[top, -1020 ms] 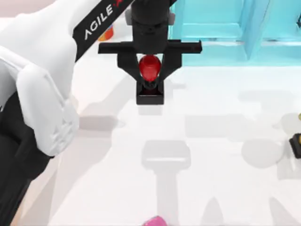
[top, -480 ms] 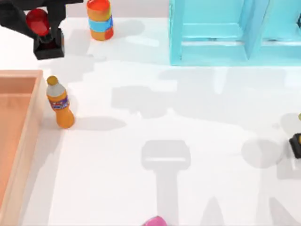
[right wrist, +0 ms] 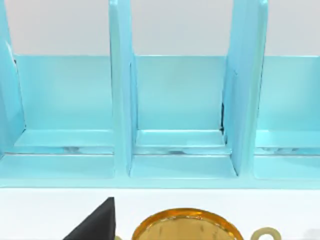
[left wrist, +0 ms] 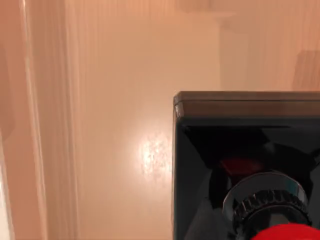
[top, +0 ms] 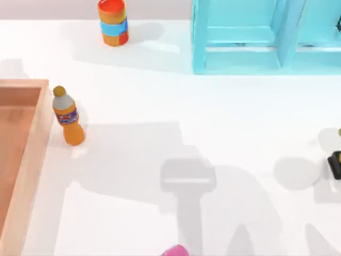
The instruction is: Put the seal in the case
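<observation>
left wrist view: the seal (left wrist: 250,165) sits close under the camera, black block base and red knob visible, above the pale wooden floor of the case (left wrist: 120,125), a side wall running alongside. whether the left gripper's fingers grip it cannot be told. top view: the case (top: 32,138) lies at the table's left edge. an orange bottle (top: 67,116) stands upright just beside its outer wall. a striped can (top: 112,21) stands farther back, a blue rack (top: 256,37) to its right. right wrist view: rack compartments (right wrist: 180,100) face the camera beyond a yellowish-topped object (right wrist: 187,226).
</observation>
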